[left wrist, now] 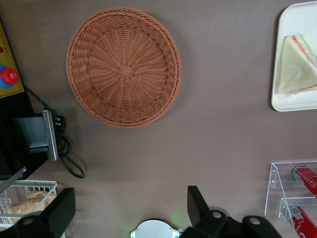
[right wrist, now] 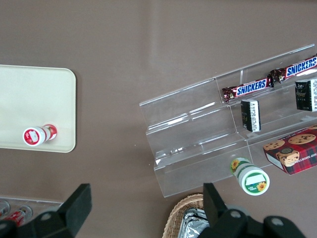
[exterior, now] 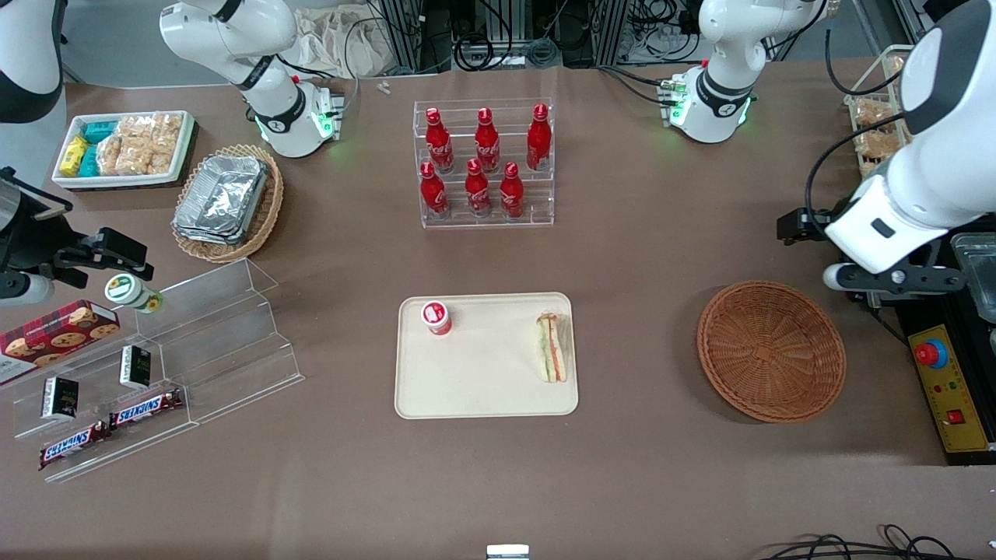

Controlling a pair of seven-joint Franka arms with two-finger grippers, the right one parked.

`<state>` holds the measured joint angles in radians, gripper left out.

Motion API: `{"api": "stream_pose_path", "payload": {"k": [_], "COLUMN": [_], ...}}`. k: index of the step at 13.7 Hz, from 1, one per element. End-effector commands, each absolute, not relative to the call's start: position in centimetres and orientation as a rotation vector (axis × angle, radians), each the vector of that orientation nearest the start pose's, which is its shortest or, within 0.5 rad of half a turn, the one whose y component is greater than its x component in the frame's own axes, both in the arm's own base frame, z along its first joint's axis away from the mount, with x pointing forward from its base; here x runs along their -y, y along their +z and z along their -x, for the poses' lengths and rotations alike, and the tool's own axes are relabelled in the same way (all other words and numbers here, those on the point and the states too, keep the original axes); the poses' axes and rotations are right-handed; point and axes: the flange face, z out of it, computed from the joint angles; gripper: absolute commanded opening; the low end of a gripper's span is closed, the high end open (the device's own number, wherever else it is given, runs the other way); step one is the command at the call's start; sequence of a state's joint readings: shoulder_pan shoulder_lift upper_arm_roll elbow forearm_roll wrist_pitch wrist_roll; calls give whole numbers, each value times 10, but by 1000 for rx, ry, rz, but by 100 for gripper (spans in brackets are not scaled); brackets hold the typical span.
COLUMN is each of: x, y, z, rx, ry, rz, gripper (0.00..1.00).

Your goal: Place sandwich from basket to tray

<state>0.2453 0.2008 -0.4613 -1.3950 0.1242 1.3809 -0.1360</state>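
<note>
The sandwich point(exterior: 552, 347) is found lying on the tray point(exterior: 482, 393), close to the rim at the working arm's end, with its striped filling edge turned upward. In the left wrist view the wedge point(left wrist: 295, 67) is seen resting just inside the tray corner point(left wrist: 282, 101). A small red-and-white cup point(exterior: 436, 317) stands upright on the same tray, well apart from the sandwich, toward the parked arm's end.

The basket point(exterior: 770, 350) is observed on the brown table point(exterior: 638, 257), toward the working arm's end and apart from the tray; nothing is seen inside it (the woven floor point(left wrist: 124, 67) is fully exposed in the wrist view).

The gripper point(left wrist: 130, 208) is held above the table, clear of both basket and tray, at the working arm's end. Its fingers point(left wrist: 62, 210) are spread wide apart, and nothing is gripped between them.

A clear rack point(exterior: 486, 167) of red bottles stands farther from the front camera than the tray.
</note>
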Motion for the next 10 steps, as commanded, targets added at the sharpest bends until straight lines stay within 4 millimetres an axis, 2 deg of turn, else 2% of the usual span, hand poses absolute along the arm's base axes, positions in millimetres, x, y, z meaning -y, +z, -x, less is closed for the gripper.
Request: {"api": "stream_pose_path", "payload": {"k": [1, 4, 5, 9, 10], "x": [59, 42, 24, -1, 0], "y": [594, 597, 602, 616, 617], "z": [-581, -581, -580, -572, -571], "rx": [-52, -14, 45, 49, 49], "ry": [272, 264, 255, 225, 220], "rz": [3057, 3057, 3065, 3091, 3094], "gripper": [100, 100, 100, 100, 100]}}
